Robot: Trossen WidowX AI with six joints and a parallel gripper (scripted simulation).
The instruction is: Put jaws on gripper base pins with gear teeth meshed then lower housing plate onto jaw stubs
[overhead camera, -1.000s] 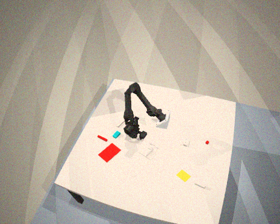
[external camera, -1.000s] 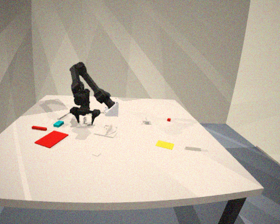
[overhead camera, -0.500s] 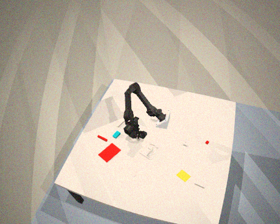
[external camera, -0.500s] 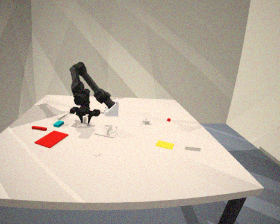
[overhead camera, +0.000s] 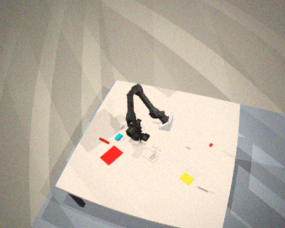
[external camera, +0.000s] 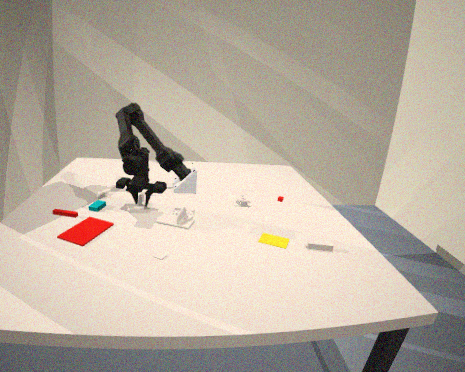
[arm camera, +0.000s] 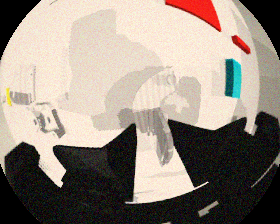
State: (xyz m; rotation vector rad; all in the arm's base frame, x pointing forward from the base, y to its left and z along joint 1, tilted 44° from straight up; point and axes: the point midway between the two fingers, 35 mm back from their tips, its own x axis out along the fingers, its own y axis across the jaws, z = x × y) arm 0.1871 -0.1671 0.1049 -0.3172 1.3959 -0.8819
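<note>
A pale, cream-coloured table (overhead camera: 137,190) (external camera: 209,295) fills the lower middle of the top view, tilted in the frame, with soft grey shadows across its left side. Around it the room is plain: beige walls (external camera: 264,65) crossed by broad diagonal bands of light and shade, and a blue-grey floor (overhead camera: 266,138) (external camera: 404,235) at the right. A dark table leg (overhead camera: 77,200) (external camera: 384,350) shows at lower left from above and at lower right in the exterior view.

The black arm (overhead camera: 130,104) (external camera: 126,127) bends down left of centre. Its gripper (external camera: 142,203) (arm camera: 151,124) is partly closed, fingers pointing down, gripping a small whitish piece (external camera: 140,199) (arm camera: 153,97) low over the table; it is probably one of the toothed jaws, though pale on pale makes its outline hard to read.

The white gripper base (overhead camera: 150,155) (external camera: 176,220) lies near the middle of the exterior frame, just right of the gripper, with a raised pale part on it.

At left are a teal block (overhead camera: 118,136) (external camera: 97,205) (arm camera: 233,78), a red bar (overhead camera: 104,140) (external camera: 65,213) (arm camera: 241,44) and a red rectangle (overhead camera: 111,155) (external camera: 86,231) (arm camera: 198,11). Rightward lie a yellow rectangle (overhead camera: 186,179) (external camera: 274,241) (arm camera: 9,97), a grey bar (overhead camera: 203,189) (external camera: 320,247) and a red cube (overhead camera: 211,144) (external camera: 280,199).
</note>
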